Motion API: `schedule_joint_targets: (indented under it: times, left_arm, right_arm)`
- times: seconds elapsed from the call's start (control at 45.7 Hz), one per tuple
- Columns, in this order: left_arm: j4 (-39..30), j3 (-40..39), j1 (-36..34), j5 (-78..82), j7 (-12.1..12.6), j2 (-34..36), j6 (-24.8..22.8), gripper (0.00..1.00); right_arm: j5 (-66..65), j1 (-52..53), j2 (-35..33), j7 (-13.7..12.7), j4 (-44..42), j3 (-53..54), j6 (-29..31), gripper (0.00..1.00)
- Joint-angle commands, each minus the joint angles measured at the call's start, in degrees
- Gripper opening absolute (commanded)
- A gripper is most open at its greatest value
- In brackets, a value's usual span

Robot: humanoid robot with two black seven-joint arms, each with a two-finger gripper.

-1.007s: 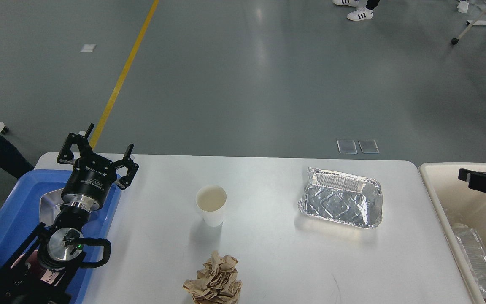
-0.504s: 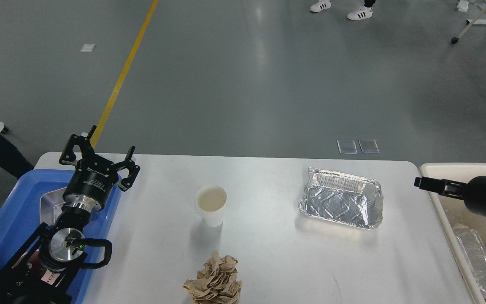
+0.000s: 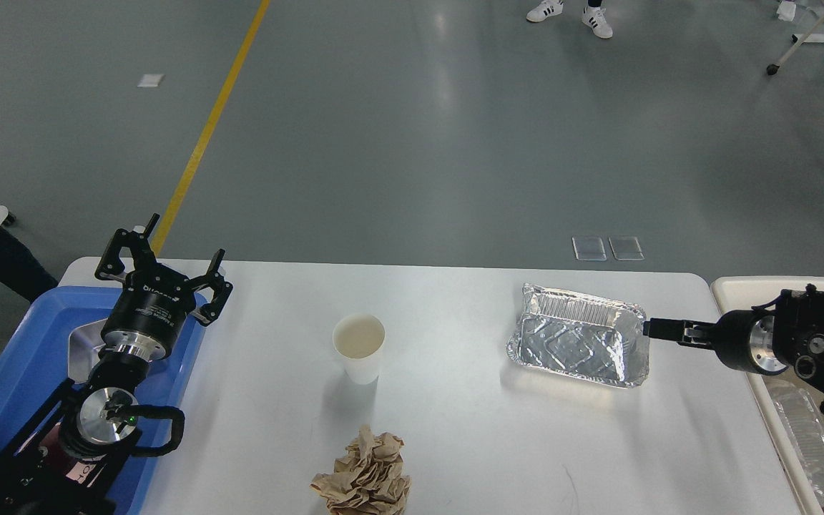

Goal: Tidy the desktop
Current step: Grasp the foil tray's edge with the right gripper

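The white desktop (image 3: 469,429) carries a white paper cup (image 3: 359,347) near its middle, a ball of crumpled brown paper (image 3: 363,476) at the front edge, and an empty foil tray (image 3: 578,335) toward the right. My left gripper (image 3: 164,266) hangs open and empty over the desktop's far left corner, above the edge of the blue tray. My right gripper (image 3: 659,330) reaches in from the right, its thin dark fingers pointing left with the tips at the foil tray's right rim. It is seen side-on, so its two fingers cannot be told apart.
A blue plastic tray (image 3: 18,357) at the left holds a silvery container (image 3: 83,342), partly hidden by my left arm. A beige bin (image 3: 737,290) stands off the right edge with a clear plastic container (image 3: 809,443) inside. Grey floor lies beyond the table.
My right arm has swung left from above the beige bin, over the table edge, until its fingertips are at the foil tray's right rim. The left gripper has barely shifted.
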Motion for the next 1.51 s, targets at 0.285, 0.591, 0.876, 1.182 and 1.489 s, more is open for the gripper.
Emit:
schedule_joint_targets:
  times: [0.285,0.591,0.876,1.182,1.489]
  left_arm:
    - [-0.3,0.0,0.6,0.0,-0.1,1.9,-0.2,0.97]
    - [-0.3,0.0,0.7,0.0,-0.1,1.9,-0.2,0.97]
    - [-0.3,0.0,0.7,0.1,-0.1,2.0,-0.3,0.97]
    - [-0.3,0.0,0.7,0.1,-0.1,2.0,-0.4,0.97]
    - [-0.3,0.0,1.1,0.0,-0.2,2.0,-0.5,0.97]
  right_arm:
    - [0.1,-1.7,9.2,0.2,-10.2,-0.5,-0.2,1.00]
    - [0.0,-1.8,11.2,0.6,-12.3,-1.0,-0.5,1.00]
    - [0.0,-1.8,15.1,0.7,-18.2,-1.4,-0.7,0.91]
    - [0.0,-0.9,15.8,1.6,-18.8,-6.9,-2.4,0.45]
    - [0.1,-0.6,16.0,5.5,-19.6,-7.9,-3.6,0.00]
